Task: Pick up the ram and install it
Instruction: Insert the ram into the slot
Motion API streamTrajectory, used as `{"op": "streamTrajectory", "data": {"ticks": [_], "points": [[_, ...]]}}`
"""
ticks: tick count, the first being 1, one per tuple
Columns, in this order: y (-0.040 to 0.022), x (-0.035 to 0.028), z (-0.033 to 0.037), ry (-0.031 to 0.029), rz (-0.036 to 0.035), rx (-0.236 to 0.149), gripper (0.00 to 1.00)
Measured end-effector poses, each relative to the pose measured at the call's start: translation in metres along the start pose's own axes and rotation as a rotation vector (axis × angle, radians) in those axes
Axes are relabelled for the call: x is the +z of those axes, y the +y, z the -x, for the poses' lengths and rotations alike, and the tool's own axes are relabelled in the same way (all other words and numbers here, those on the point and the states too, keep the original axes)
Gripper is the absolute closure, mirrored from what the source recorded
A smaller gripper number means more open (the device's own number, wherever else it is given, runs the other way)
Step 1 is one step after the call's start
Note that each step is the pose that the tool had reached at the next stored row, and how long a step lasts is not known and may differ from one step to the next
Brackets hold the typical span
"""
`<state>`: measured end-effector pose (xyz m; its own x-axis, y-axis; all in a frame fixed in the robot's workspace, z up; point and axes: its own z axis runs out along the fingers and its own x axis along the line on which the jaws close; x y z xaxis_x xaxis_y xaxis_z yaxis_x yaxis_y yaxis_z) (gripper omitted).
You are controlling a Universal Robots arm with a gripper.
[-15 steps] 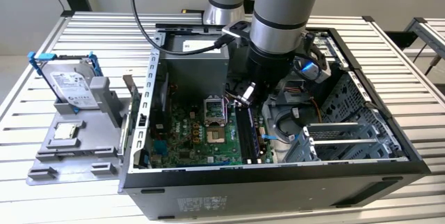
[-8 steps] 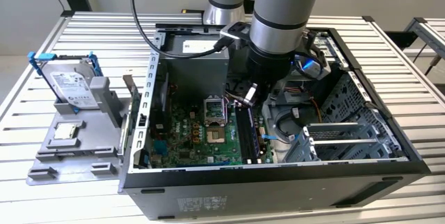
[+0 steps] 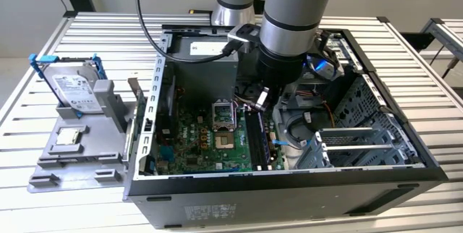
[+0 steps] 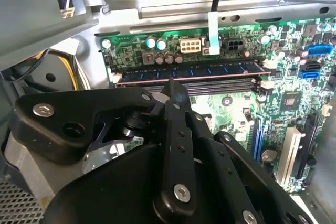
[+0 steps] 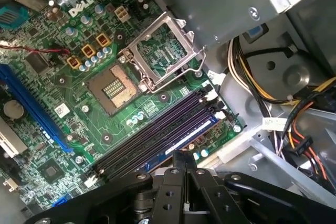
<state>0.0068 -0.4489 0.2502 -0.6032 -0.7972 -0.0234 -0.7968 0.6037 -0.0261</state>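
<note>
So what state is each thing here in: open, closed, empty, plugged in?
Computer case: side open.
CPU socket: opened up, empty.
RAM stick: sitting in a slot.
Other RAM slots: empty.
Gripper: shut, tips at the RAM stick.
Hard drive: outside the case, standing in a grey holder.

The ram (image 4: 189, 70) is a long, narrow module: a dark blue board carrying a row of black chips. It stands on edge, level, in a memory slot (image 5: 147, 135) on the motherboard (image 5: 79, 103), to the exterior view's right of the processor socket (image 5: 113, 85). Its long axis runs near to far.
</note>
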Motion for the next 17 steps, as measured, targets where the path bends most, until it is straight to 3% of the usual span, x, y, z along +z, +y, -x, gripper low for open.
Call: {"op": "streamTrajectory", "data": {"ticks": [8,17], "points": [[0.0,0.0001,0.0,-0.0003,0.0003,-0.012,1.0],[0.0001,0.0015,0.0,-0.0051,0.0041,-0.173,1.0]]}}
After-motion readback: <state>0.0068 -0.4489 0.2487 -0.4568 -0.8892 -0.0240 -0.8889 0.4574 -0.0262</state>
